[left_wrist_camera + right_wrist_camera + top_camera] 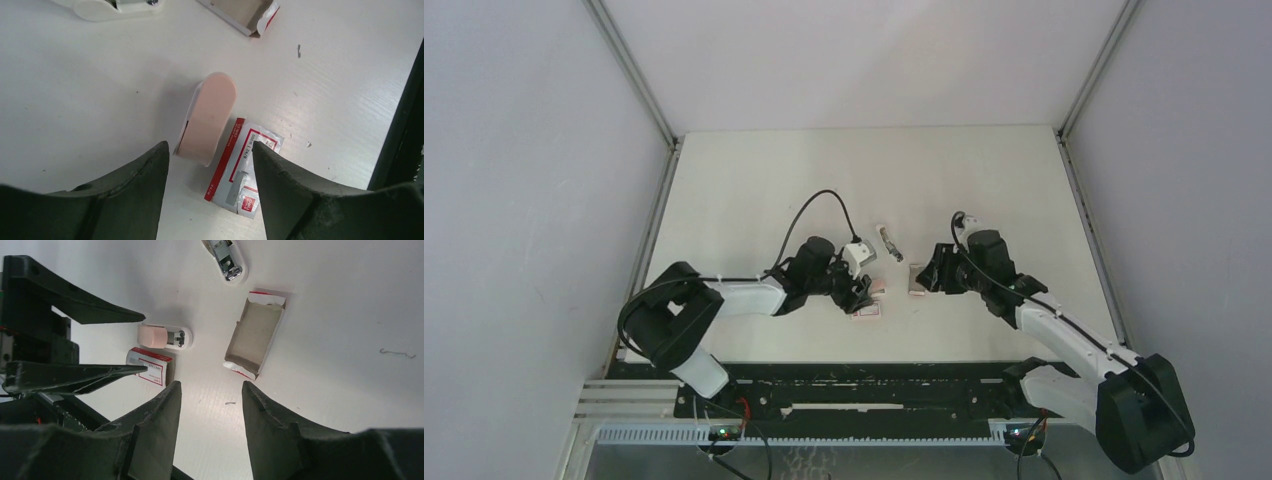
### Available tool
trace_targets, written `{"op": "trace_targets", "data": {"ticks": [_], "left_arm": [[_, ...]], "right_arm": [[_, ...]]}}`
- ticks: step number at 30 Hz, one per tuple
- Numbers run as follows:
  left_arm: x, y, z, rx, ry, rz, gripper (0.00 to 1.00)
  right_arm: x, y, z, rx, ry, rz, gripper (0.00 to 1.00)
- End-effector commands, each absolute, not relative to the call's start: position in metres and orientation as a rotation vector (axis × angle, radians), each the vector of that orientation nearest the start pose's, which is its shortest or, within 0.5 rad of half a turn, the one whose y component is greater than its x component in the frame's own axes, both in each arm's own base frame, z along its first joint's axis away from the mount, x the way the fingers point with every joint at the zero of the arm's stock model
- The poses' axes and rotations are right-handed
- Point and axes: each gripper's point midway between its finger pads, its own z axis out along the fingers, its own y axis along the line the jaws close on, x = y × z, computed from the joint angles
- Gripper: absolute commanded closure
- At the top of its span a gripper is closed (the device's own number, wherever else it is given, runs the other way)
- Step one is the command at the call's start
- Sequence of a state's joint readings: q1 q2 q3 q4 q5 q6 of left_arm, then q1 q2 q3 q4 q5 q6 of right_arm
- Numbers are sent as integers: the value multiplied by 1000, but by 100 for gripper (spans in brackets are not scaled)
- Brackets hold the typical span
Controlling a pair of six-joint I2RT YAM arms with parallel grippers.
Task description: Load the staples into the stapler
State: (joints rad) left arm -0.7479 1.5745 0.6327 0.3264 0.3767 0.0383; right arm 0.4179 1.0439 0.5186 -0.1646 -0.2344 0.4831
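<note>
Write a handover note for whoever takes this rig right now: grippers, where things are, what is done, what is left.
Left gripper: open, empty, over the pink stapler, which lies beside the labelled box.
Right gripper: open, empty, near an open, empty cardboard tray with red-and-white flaps at its ends.
White stapler: lies farther back on the table.
Done: staples not yet picked up, nothing visibly loaded.
Left: open the stapler, grasp the staples, load, close.
</note>
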Motion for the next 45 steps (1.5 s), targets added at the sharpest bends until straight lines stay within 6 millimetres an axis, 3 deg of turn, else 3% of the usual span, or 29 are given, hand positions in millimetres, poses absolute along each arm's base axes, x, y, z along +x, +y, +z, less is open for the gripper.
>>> {"op": "trace_targets", "data": {"ticks": [1, 8, 11, 14, 22, 24, 28, 32, 37, 41, 45], "left_arm": [[248, -324, 56, 1118, 1910, -832, 35], [255, -323, 45, 1103, 1955, -796, 54], [257, -324, 44, 1091, 1962, -790, 54], [260, -324, 42, 1074, 1970, -757, 47], [261, -323, 34, 1093, 1992, -709, 49], [260, -325, 33, 1099, 1993, -716, 56], [256, -329, 36, 1092, 1994, -740, 82], [251, -336, 59, 1011, 1949, -830, 99], [236, -348, 109, 875, 1853, -981, 100], [225, -355, 126, 835, 1839, -1049, 100], [215, -361, 137, 814, 1833, -1098, 100]], "right_arm": [[241, 173, 98, -92, 2306, 761, 52], [240, 171, 101, -81, 2296, 775, 52], [239, 171, 99, -81, 2299, 778, 52], [238, 171, 98, -79, 2302, 782, 52], [238, 172, 99, -71, 2299, 799, 52], [238, 173, 100, -58, 2300, 816, 49], [238, 179, 103, -2, 2289, 878, 33], [236, 190, 108, 81, 2260, 989, 24], [236, 209, 119, 182, 2229, 1137, 20], [238, 229, 143, 253, 2164, 1299, 18], [240, 238, 152, 312, 2137, 1320, 17]]}}
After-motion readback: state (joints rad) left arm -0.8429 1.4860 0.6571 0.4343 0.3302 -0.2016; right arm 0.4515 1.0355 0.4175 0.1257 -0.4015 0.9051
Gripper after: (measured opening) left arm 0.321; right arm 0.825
